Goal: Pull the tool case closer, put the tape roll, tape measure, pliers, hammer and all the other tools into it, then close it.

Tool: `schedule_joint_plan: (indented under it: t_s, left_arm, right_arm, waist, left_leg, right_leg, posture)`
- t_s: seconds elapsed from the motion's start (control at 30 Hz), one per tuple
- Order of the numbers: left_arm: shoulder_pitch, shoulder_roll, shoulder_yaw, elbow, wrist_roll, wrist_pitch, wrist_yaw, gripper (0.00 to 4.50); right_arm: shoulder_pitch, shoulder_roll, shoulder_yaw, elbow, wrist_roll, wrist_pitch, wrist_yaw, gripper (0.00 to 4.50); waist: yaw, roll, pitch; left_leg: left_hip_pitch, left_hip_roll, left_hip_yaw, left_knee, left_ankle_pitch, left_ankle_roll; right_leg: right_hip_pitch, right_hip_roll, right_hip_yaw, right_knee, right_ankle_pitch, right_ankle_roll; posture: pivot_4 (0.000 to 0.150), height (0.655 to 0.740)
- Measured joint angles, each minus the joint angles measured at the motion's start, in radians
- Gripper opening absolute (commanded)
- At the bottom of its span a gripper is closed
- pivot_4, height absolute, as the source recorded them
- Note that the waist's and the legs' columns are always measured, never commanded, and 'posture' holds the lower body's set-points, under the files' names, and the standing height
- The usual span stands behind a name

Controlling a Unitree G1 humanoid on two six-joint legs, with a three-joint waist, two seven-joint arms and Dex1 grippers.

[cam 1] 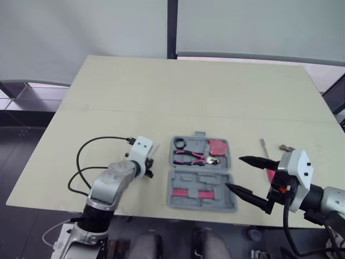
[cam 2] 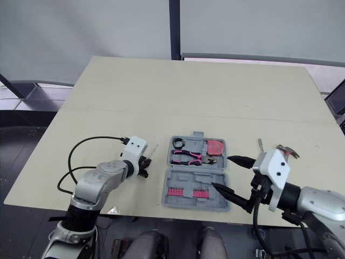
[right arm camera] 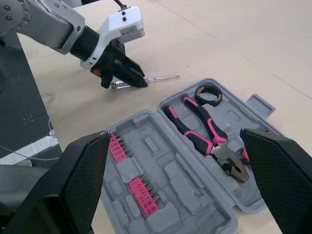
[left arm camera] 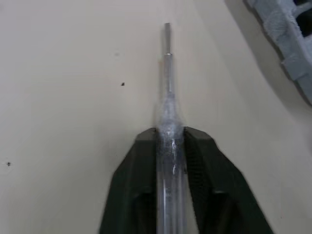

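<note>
The grey tool case (cam 1: 215, 178) lies open near the table's front edge. Its far half holds a black tape roll (cam 1: 179, 143), pink-handled pliers (cam 1: 188, 156) and a red tape measure (cam 1: 218, 147). Pink bits sit in the near half. Left of the case, my left gripper (cam 1: 149, 167) is shut on a clear-handled screwdriver (left arm camera: 168, 97) that lies on the table, shaft pointing away. My right gripper (cam 1: 233, 172) hovers open at the case's right edge, holding nothing. Behind it lie a hammer (cam 1: 285, 147) and a red-handled screwdriver (cam 1: 264, 148).
The beige table (cam 1: 188, 91) stretches bare beyond the case. Its front edge runs just below the case and both grippers. A black cable (cam 1: 81, 156) loops off my left wrist.
</note>
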State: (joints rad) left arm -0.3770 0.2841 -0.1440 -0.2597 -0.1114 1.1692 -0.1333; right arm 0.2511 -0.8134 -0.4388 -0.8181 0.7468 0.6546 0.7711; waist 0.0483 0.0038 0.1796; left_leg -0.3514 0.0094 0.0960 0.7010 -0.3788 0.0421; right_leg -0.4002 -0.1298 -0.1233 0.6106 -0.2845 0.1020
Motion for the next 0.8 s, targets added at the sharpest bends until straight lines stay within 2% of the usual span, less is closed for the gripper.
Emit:
schedule_joint_plan:
  t_s: [0.13,0.2,0.27,0.33,0.43,0.5,0.67,0.8]
  left_arm:
    - [0.006,0.020,0.008,0.001,-0.001,-0.020,-0.024,0.01]
    - [0.008,0.068,0.006,0.007,-0.006,-0.041,-0.067,0.01]
    - [0.007,0.157,0.003,0.031,-0.008,-0.085,-0.134,0.01]
    - [0.000,0.291,-0.006,0.062,-0.006,-0.148,-0.237,0.01]
    - [-0.078,0.471,-0.088,0.108,0.003,-0.283,-0.452,0.01]
    - [-0.178,0.541,-0.153,0.154,0.010,-0.354,-0.596,0.01]
    - [-0.433,0.574,-0.299,0.234,0.061,-0.500,-0.884,0.01]
    - [-0.585,0.483,-0.425,0.324,0.096,-0.523,-1.061,0.01]
  right_arm:
    - [-0.003,-0.010,-0.001,0.001,0.002,0.000,0.003,4.50]
    - [0.008,-0.020,-0.009,0.002,0.002,0.000,0.012,4.50]
    - [0.034,-0.036,-0.036,0.006,-0.001,-0.001,0.028,4.50]
    - [0.079,-0.052,-0.085,0.019,-0.003,-0.001,0.050,4.50]
    - [0.167,-0.063,-0.166,0.030,0.000,0.001,0.108,4.50]
    - [0.230,-0.074,-0.215,0.034,-0.003,-0.001,0.157,4.50]
    - [0.266,-0.070,-0.235,0.047,-0.030,-0.034,0.195,4.50]
    - [0.268,-0.034,-0.203,0.057,-0.051,-0.050,0.189,4.50]
  waist:
    - [0.000,0.000,0.000]
    - [-0.004,0.000,0.000]
    - [-0.011,0.000,0.000]
    - [-0.018,-0.001,0.000]
    - [-0.015,-0.001,0.000]
    - [-0.001,-0.001,0.001]
    - [0.003,-0.001,0.001]
    - [0.003,-0.002,0.001]
  left_leg:
    - [0.000,0.000,0.000,0.000,0.000,0.000]
    - [0.000,0.001,0.000,0.000,0.000,0.000]
    - [0.000,0.002,0.000,0.000,0.000,0.000]
    - [0.000,0.002,0.000,-0.001,0.000,-0.001]
    - [-0.002,0.000,-0.001,-0.001,0.000,-0.001]
    - [-0.002,-0.001,-0.001,-0.001,0.000,0.000]
    - [-0.002,-0.004,0.001,-0.001,0.000,0.002]
    - [-0.003,-0.004,0.001,-0.001,0.000,0.003]
  right_leg:
    - [0.000,0.000,0.000,0.000,0.000,0.000]
    - [0.000,0.000,0.000,0.000,0.000,0.000]
    - [0.000,0.001,-0.001,0.000,0.000,-0.001]
    - [-0.001,0.001,-0.002,0.000,-0.001,-0.001]
    - [-0.001,0.002,-0.005,0.000,-0.001,-0.001]
    - [-0.001,0.002,-0.005,-0.001,-0.001,-0.001]
    - [-0.001,0.003,-0.008,-0.002,0.000,0.001]
    - [-0.001,0.006,-0.009,-0.002,0.001,0.002]
  posture:
    - [0.150,0.7400]
    - [0.150,0.7400]
    - [0.150,0.7400]
    - [0.150,0.7400]
    - [0.150,0.7400]
    - [0.150,0.7400]
    - [0.150,0.7400]
    - [0.150,0.7400]
